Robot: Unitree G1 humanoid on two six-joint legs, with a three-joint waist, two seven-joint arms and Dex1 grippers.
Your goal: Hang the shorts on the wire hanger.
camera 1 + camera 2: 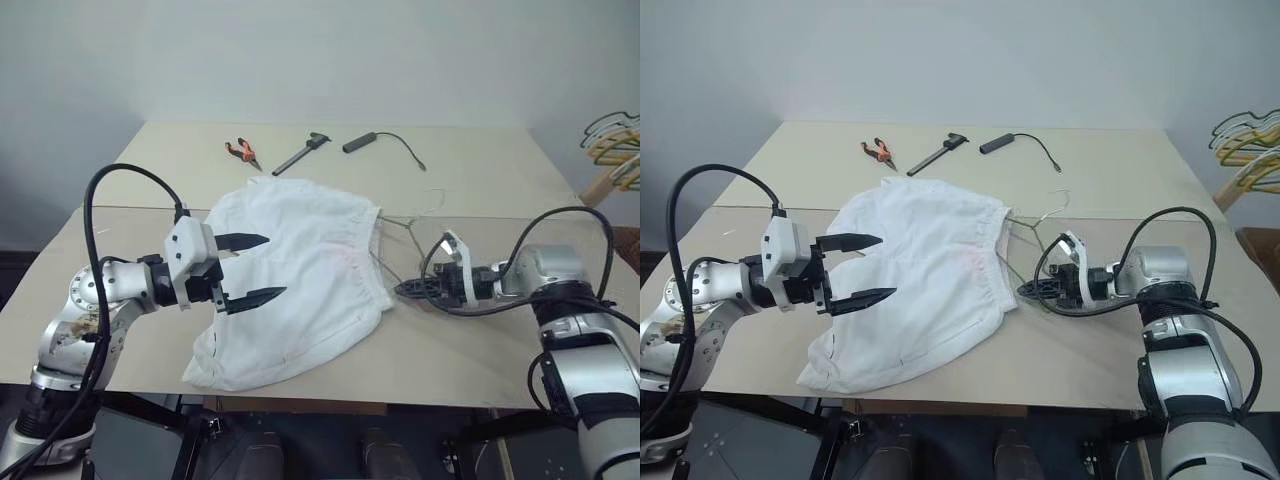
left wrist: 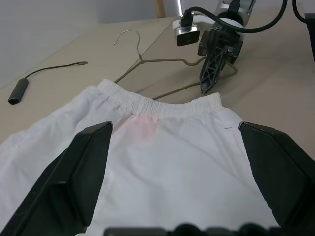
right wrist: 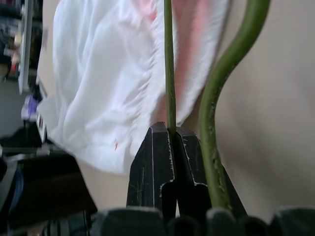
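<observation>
Lying flat mid-table, the shorts (image 1: 295, 285) spread white w/ waistband toward the robot's right, faint pink mark near that band. Wire hanger (image 2: 162, 61) sits on the table (image 1: 470, 170) just beside the waistband, part of it tucked under the cloth edge, hook pointing toward the far side. Right gripper (image 1: 407, 289) is clamped tight on a hanger wire right at the waistband edge; the right wrist view shows the thin green wire pinched between both fingers. Left gripper (image 1: 249, 268) hovers over the shorts' left half, jaws wide, nothing in them. Far edge: pliers (image 1: 240, 151), a dark tool (image 1: 301, 154), a cabled black stick (image 1: 361, 142). Bunch of hangers (image 1: 1245, 140) off to the right.
</observation>
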